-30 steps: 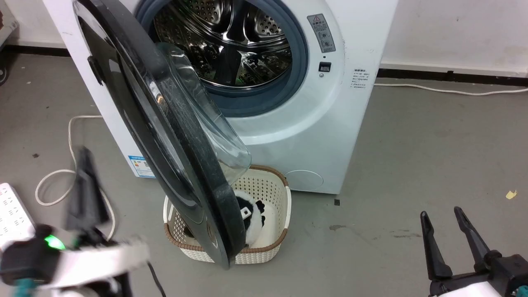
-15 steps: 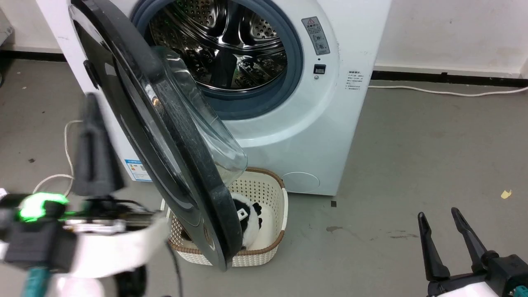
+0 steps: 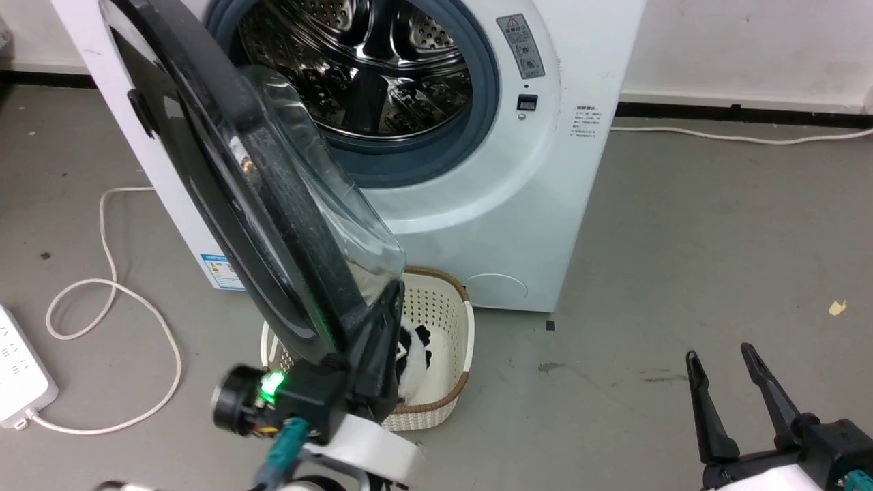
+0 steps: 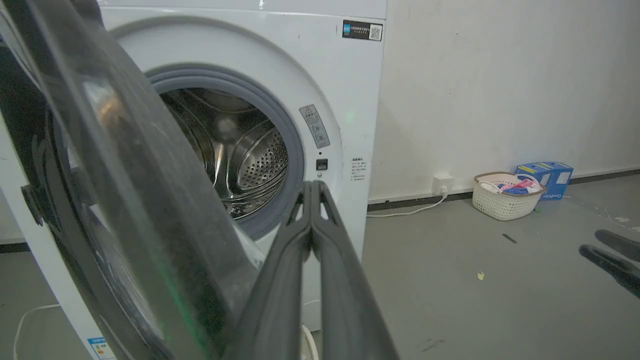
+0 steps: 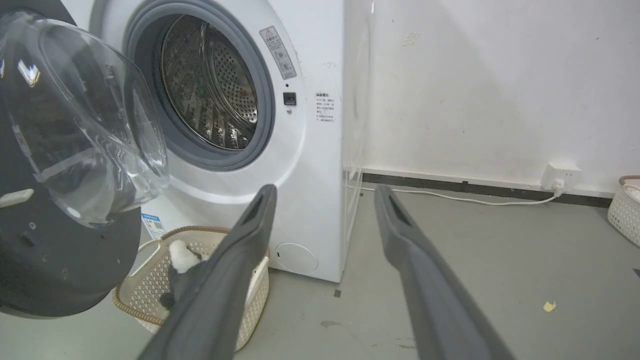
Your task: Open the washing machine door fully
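The washing machine door [image 3: 225, 170], a glossy black disc with a clear glass bowl [image 3: 320, 198], stands partly swung out from the white washing machine [image 3: 491, 204], edge-on to the head view. The steel drum [image 3: 368, 61] lies exposed behind it. My left gripper [image 3: 393, 293] is shut with nothing between its fingers. It points forward beside the door's lower rim on the glass side, and I cannot tell whether they touch. In the left wrist view the left gripper [image 4: 312, 186] stands just right of the door [image 4: 125, 225]. My right gripper [image 3: 719, 354] [image 5: 325, 192] hangs open, well right of the machine.
A cream basket [image 3: 457, 320] with a black-and-white plush toy [image 3: 412, 354] sits on the floor under the door. A white cable [image 3: 102, 293] and power strip [image 3: 20, 368] lie to the left. Farther right stand another basket [image 4: 505, 197], blue boxes [image 4: 545, 175] and a wall socket [image 5: 562, 177].
My left arm has swung from the left of the door across to its lower rim on the glass side. The head camera shifted slightly. The door and right gripper look unmoved.
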